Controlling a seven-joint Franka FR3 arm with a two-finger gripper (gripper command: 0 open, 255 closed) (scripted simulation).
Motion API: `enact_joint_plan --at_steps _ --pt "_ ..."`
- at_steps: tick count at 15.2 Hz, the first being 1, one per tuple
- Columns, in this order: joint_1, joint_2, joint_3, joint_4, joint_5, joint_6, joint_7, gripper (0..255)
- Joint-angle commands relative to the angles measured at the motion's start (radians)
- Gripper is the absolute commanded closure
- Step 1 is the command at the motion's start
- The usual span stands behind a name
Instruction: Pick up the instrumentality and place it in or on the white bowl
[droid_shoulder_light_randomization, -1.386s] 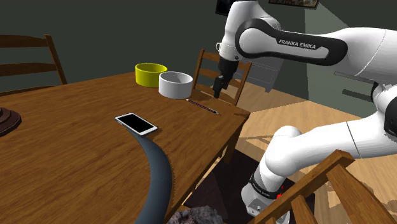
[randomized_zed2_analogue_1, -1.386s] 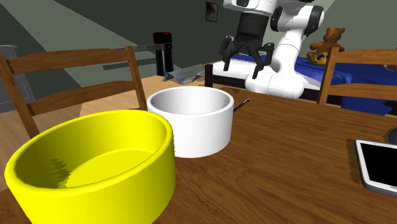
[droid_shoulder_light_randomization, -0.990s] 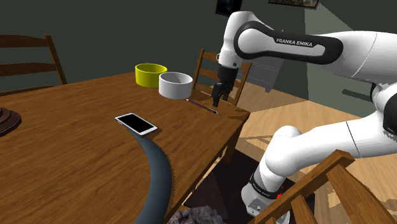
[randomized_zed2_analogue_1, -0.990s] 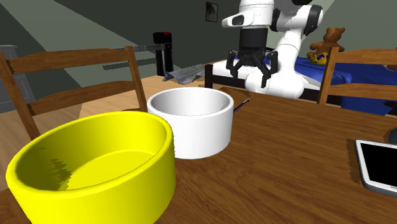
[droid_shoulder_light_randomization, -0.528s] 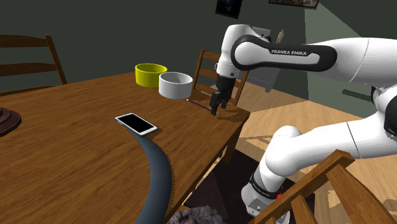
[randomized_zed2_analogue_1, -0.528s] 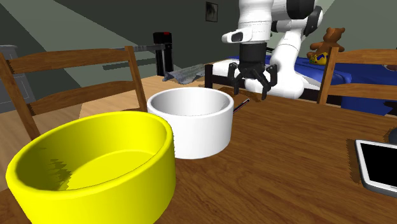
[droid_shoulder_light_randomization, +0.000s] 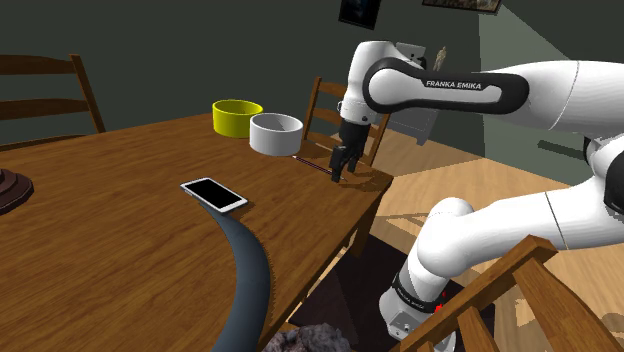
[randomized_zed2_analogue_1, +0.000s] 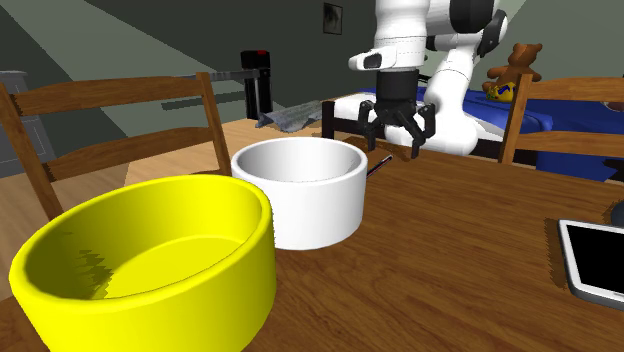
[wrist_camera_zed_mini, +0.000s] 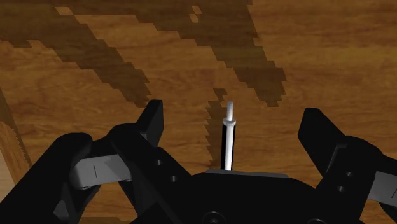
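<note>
The instrumentality is a thin dark pen-like tool (droid_shoulder_light_randomization: 312, 164) with a pale tip (wrist_camera_zed_mini: 227, 137). It lies flat on the wooden table (droid_shoulder_light_randomization: 120, 250), just off the white bowl (droid_shoulder_light_randomization: 275, 133) toward the table's corner. My gripper (droid_shoulder_light_randomization: 340, 167) hangs low over the tool's end, pointing down. In the wrist view the gripper (wrist_camera_zed_mini: 234, 127) is open, its fingers (wrist_camera_zed_mini: 153, 121) well apart on either side of the tool, not touching it. In the second exterior view the gripper (randomized_zed2_analogue_1: 396, 142) is behind the white bowl (randomized_zed2_analogue_1: 298, 190), above the tool (randomized_zed2_analogue_1: 378, 165).
A yellow bowl (droid_shoulder_light_randomization: 237, 116) stands right beside the white one. A phone (droid_shoulder_light_randomization: 213, 193) lies mid-table, and a dark curved strip (droid_shoulder_light_randomization: 250, 275) crosses the near part. Wooden chairs (droid_shoulder_light_randomization: 352, 112) stand behind the table's corner. The table edge (droid_shoulder_light_randomization: 375, 195) is close to the gripper.
The gripper has come down from above the chair back to just over the tool, still open. In the last half second it barely moved.
</note>
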Motion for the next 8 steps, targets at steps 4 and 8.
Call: enact_joint_plan --at_steps 4,8 --pt "0.0 -0.004 0.001 -0.003 0.0 -0.001 0.001 255" --pt "-0.001 0.001 -0.002 0.005 -0.001 -0.004 -0.002 255"
